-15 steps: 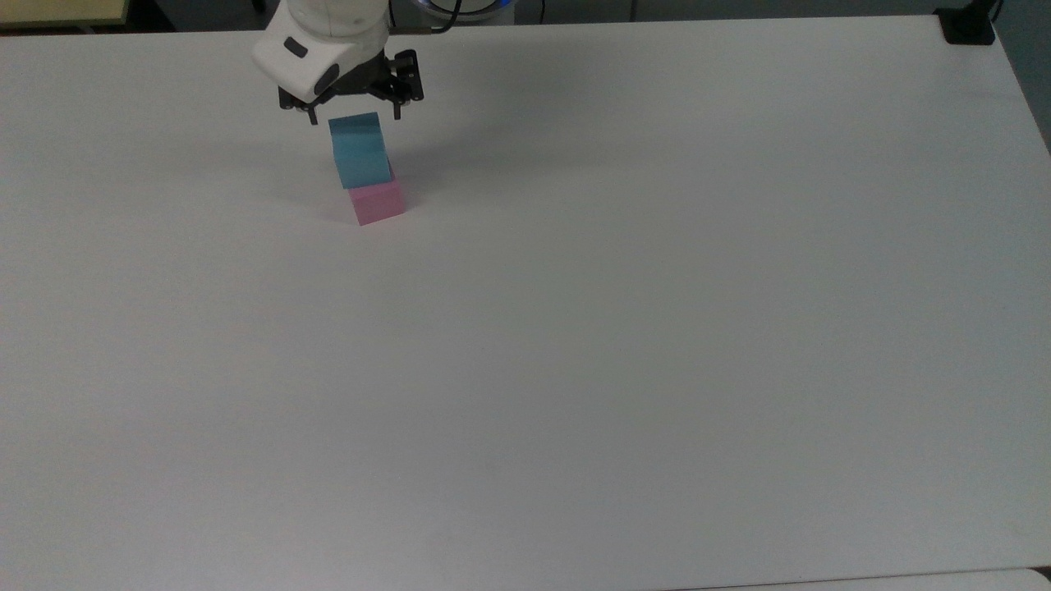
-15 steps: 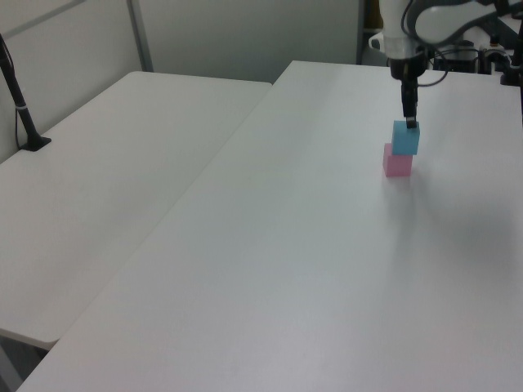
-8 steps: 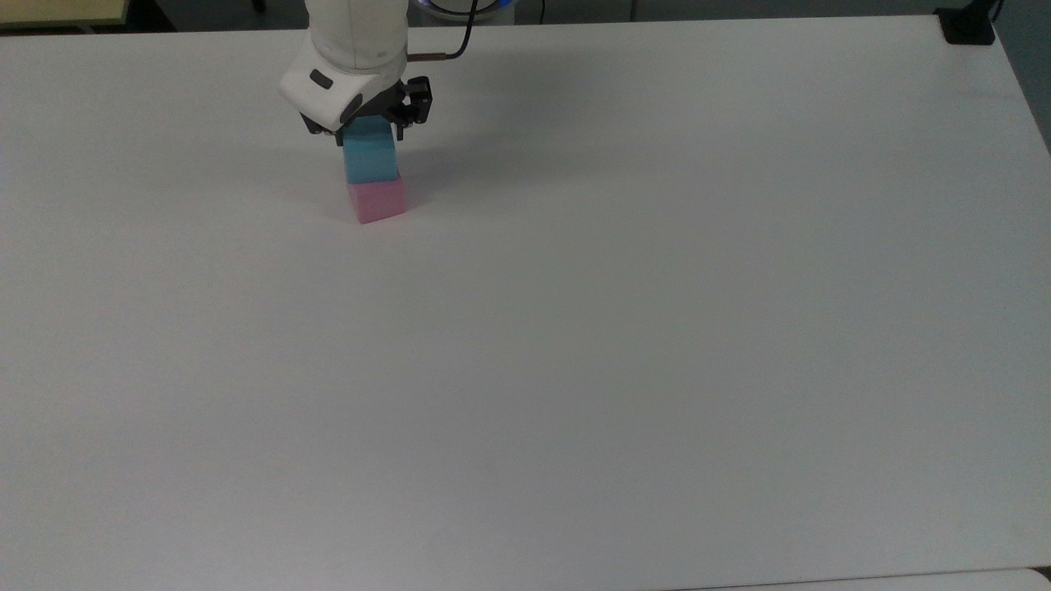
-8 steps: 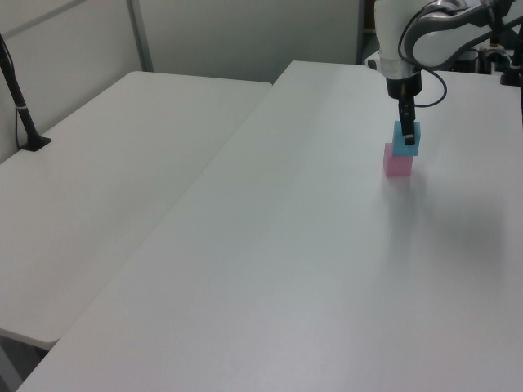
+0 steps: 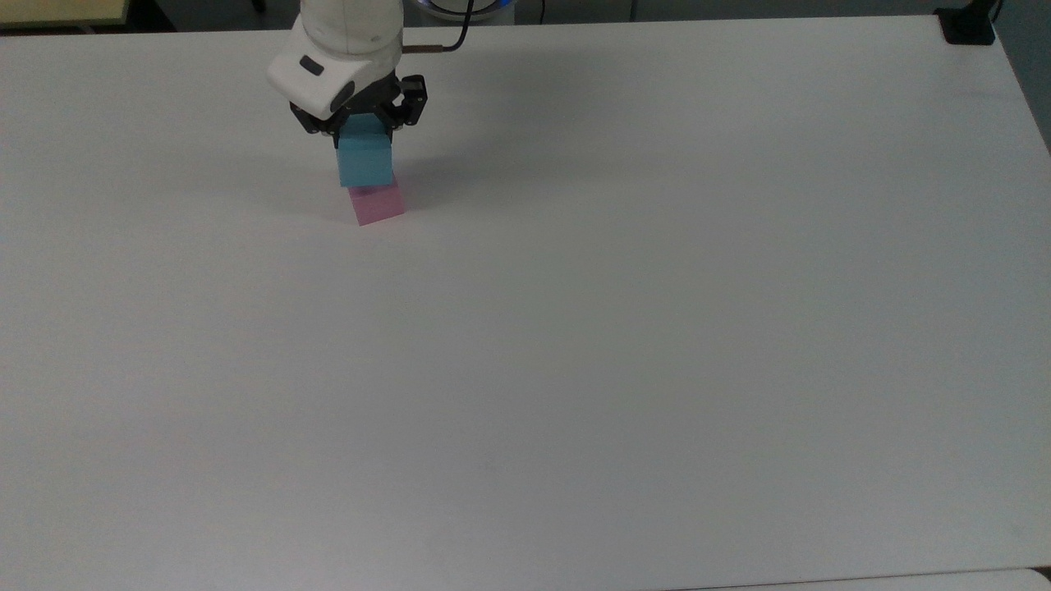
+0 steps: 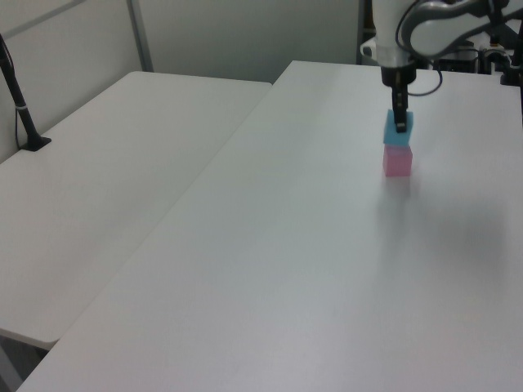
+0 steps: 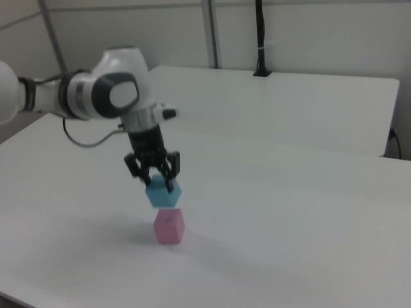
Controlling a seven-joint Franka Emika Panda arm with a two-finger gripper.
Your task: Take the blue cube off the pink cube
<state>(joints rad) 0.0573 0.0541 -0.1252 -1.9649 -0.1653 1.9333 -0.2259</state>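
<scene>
My gripper (image 5: 364, 138) (image 6: 400, 124) (image 7: 159, 185) is shut on the blue cube (image 5: 365, 163) (image 6: 398, 131) (image 7: 163, 192), one finger on each side of it. The blue cube hangs just above the pink cube (image 5: 378, 205) (image 6: 397, 162) (image 7: 169, 226), and the right view shows a small gap between them. The pink cube rests on the white table (image 5: 575, 328) near its far edge, in the top view's upper left.
A black post base (image 5: 967, 26) sits at the table's far right corner in the top view. A second white table (image 6: 98, 188) with a black post (image 6: 20, 102) adjoins on the left view's left. Bare tabletop stretches to the front and right of the cubes.
The gripper came down over the blue cube, shut on it, and has now lifted it a little off the pink cube. The pink cube has stayed put.
</scene>
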